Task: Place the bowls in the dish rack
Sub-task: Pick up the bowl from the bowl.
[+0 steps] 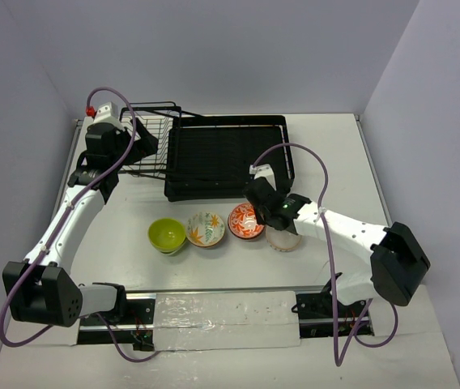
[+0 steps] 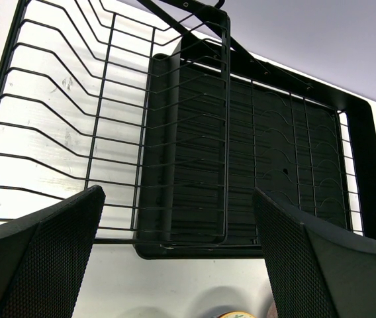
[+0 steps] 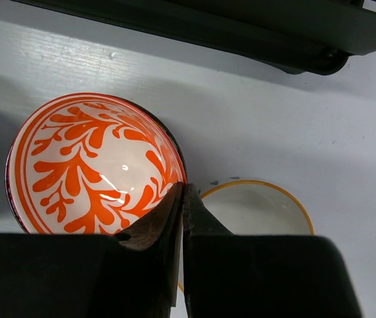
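none of the 4 bowls is in the dish rack [image 1: 226, 158] yet. they sit in a row on the tabletop [image 1: 339, 154] just in front of it: lime green bowl [image 1: 167, 235], white leaf bowl [image 1: 206, 228], red-orange bowl [image 3: 89, 165] and cream-pink bowl [image 3: 261, 209], left to right in the top view.

the step in hand looks like the 1st pick-up, by the right arm. the right jaws are low over the last 2 bowls and pressed shut. their fingertips [image 3: 165, 222] meet right at the rim of the red-orange bowl, beside the gap to the cream-pink one. nothing shows between them (whether a thin rim is pinched there i cannot tell, as the fingers hide the contact). the left jaws hang wide open and empty above the wire basket [image 2: 108, 99] end of the rack, well apart from every bowl.

next, i judge, the right jaws need a sure grip on 1 rim. if they hold nothing, they should open, straddle the wall of the red-orange bowl with 1 finger inside and 1 outside, and close. the bowl then has to be lifted clear of its close neighbours, carried over the rack's front edge and set on the slatted tray.
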Action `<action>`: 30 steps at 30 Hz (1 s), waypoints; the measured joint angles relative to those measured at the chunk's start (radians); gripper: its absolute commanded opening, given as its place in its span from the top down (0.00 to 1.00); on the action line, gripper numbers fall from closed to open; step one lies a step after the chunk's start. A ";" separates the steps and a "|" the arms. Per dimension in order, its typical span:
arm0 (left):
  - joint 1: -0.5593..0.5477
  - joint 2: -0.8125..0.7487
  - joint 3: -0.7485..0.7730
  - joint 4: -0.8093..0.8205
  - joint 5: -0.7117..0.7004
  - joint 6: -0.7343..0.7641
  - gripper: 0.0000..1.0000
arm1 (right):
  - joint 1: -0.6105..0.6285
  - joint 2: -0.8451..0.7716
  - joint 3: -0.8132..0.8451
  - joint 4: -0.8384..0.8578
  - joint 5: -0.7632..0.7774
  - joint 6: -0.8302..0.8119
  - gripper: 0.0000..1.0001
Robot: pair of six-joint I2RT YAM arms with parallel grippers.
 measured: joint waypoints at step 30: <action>0.000 0.011 0.002 0.000 0.000 0.000 0.02 | 0.002 0.063 0.000 0.009 0.003 0.003 0.75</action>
